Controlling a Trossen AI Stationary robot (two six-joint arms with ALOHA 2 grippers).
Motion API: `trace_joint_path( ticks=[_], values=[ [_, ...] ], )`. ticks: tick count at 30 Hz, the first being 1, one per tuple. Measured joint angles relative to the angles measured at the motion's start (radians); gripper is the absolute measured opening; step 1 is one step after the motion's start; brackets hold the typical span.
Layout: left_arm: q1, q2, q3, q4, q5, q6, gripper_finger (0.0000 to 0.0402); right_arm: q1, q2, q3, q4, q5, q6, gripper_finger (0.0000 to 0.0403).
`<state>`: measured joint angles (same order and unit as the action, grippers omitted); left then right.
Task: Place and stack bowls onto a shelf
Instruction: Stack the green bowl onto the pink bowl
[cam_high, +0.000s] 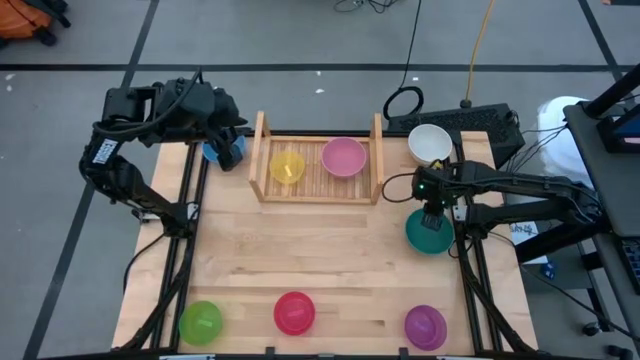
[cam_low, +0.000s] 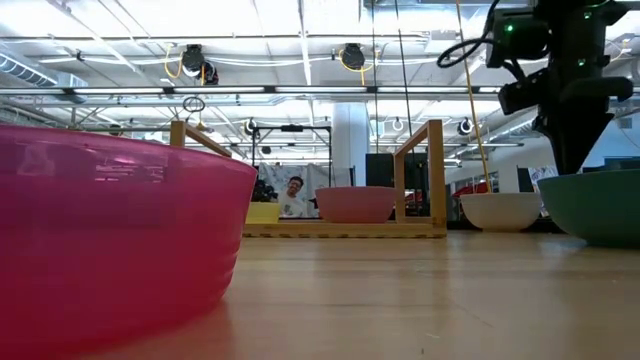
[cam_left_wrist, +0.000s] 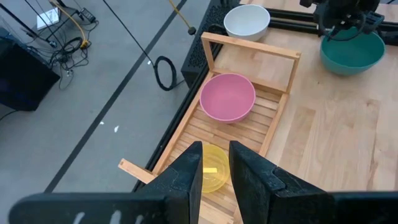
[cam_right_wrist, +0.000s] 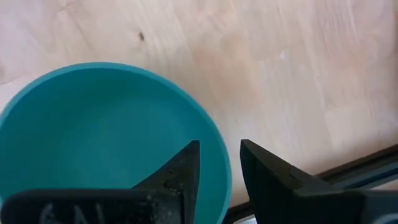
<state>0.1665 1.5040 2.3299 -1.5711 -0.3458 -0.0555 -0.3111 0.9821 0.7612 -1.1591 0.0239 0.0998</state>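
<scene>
The shelf (cam_high: 318, 190) stands at the table's far middle, with a yellow bowl (cam_high: 288, 166) and a pink bowl (cam_high: 343, 156) resting on its slats. A teal bowl (cam_high: 430, 236) rests on the table at the right. My right gripper (cam_right_wrist: 219, 163) points down over it, open, one finger inside the rim and one outside. My left gripper (cam_left_wrist: 216, 171) is slightly open and empty, left of the shelf and above a blue bowl (cam_high: 213, 153), which it partly hides. A white bowl (cam_high: 430, 143) sits at the far right. Green (cam_high: 200, 322), red-magenta (cam_high: 295, 312) and purple (cam_high: 425, 326) bowls line the near edge.
The shelf's two upright side boards (cam_high: 262, 150) (cam_high: 378, 150) bound the slatted base. Black frame rails (cam_high: 470, 280) run along the table's left and right sides. A black perforated box and cables lie beyond the far right corner. Bare wood (cam_high: 320, 250) lies in the table's middle.
</scene>
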Motion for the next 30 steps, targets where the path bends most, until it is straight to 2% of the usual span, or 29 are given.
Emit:
trace_joint_path(
  ticks=[10, 15, 30],
  values=[
    [0.000, 0.000, 0.000, 0.000, 0.001, -0.007, 0.0086, -0.063, 0.062, 0.000, 0.008, -0.036, -0.018, 0.0109],
    [0.000, 0.000, 0.000, 0.000, 0.006, -0.007, 0.0086, -0.088, 0.084, 0.000, 0.020, -0.106, -0.048, 0.0109],
    [0.000, 0.000, 0.000, 0.000, 0.008, -0.006, 0.0086, -0.118, 0.168, 0.000, 0.053, -0.107, -0.091, 0.0109]
  ],
)
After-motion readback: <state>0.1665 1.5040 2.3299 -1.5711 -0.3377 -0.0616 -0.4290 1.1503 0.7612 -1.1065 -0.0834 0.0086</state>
